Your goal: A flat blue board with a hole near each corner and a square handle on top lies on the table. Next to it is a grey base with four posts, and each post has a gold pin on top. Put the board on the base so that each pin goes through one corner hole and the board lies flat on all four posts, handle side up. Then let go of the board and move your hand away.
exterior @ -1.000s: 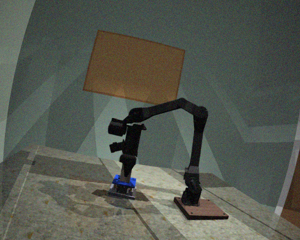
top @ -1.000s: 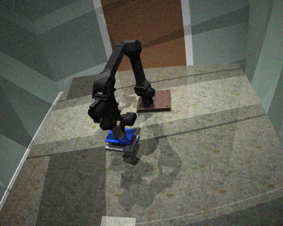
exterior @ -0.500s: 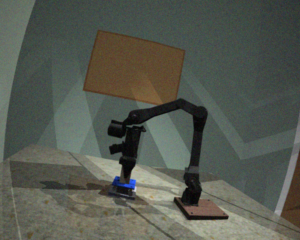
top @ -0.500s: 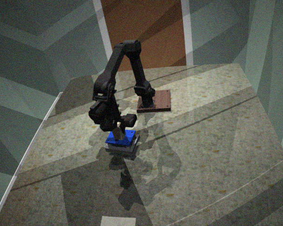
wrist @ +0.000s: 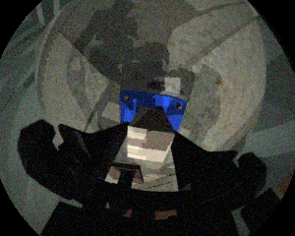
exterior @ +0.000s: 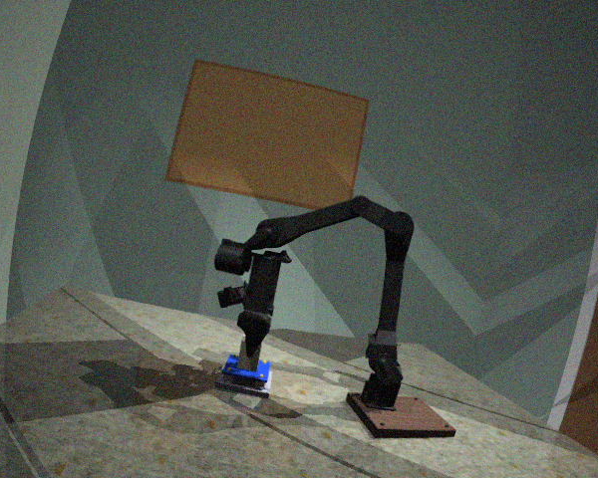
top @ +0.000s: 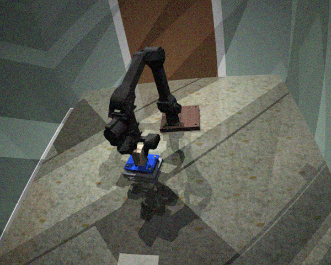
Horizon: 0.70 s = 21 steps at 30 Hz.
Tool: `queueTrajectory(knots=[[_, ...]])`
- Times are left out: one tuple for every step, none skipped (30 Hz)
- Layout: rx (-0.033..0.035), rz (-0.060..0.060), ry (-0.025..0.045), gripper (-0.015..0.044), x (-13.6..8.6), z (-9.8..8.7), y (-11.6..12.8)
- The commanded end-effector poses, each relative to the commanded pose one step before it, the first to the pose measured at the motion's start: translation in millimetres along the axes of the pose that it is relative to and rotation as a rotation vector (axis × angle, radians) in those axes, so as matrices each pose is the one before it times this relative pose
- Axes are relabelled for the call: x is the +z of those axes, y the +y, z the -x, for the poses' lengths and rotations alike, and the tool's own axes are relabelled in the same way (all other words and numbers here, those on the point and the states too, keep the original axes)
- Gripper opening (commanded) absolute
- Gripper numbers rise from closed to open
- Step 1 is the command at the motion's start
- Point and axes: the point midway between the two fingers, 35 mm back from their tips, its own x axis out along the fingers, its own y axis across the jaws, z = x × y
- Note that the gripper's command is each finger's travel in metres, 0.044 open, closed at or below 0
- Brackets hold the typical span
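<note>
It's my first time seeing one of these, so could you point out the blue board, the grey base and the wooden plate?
Blue board (top: 131, 167) (exterior: 263, 369) (wrist: 175, 119): all three views, bare top near an edge.
Grey base (top: 156, 174) (exterior: 227, 385): top and exterior, lower edge.
Wooden plate (top: 191, 116) (exterior: 418, 419): top and exterior, upper face.
</note>
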Motion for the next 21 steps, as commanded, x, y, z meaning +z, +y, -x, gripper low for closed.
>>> queueTrajectory(knots=[[-0.00058, 0.0001, -0.00060, 0.0394, 0.10, 0.25, -0.09], [0.00001, 0.0000, 0.00001, 0.0420, 0.05, 0.72, 0.00], [0.00003, 0.0000, 0.00003, 0.0440, 0.14, 2.15, -0.01], [0.00005, 0.0000, 0.00005, 0.0440, 0.19, 3.60, 0.00], [0.00007, 0.0000, 0.00006, 0.0440, 0.16, 4.42, 0.01], [0.00007, 0.0000, 0.00007, 0.0440, 0.08, 4.44, 0.02], [0.00007, 0.0000, 0.00008, 0.0440, 0.01, 4.45, 0.04], [0.00007, 0.0000, 0.00009, 0.0440, -0.07, 4.46, 0.05], [0.00007, 0.0000, 0.00010, 0.0440, -0.15, 4.46, 0.06], [0.00008, 0.0000, 0.00010, 0.0440, -0.22, 4.47, 0.08], [0.00006, 0.0000, 0.00009, 0.0440, -0.24, 3.65, 0.07], [0.00004, 0.0000, 0.00006, 0.0440, -0.17, 2.19, 0.05], [0.00001, 0.0000, 0.00002, 0.0440, -0.06, 0.73, 0.02], [0.00000, 0.0000, 0.00000, 0.0440, 0.00, 0.00, 0.00], [-0.00002, 0.0001, 0.00005, 0.0440, 0.00, 1.81, -0.01], [-0.00006, 0.0002, 0.00016, 0.0440, -0.08, 5.42, 0.00], [-0.00010, 0.0003, 0.00029, 0.0440, -0.38, 9.04, 0.04], [-0.00012, 0.0004, 0.00043, 0.0440, -0.97, 11.69, 0.13], [-0.00009, 0.0003, 0.00037, 0.0440, -1.12, 9.02, 0.17], [-0.00005, 0.0002, 0.00024, 0.0440, -0.82, 5.40, 0.13], [-0.00002, 0.0001, 0.00008, 0.0440, -0.30, 1.80, 0.05]])
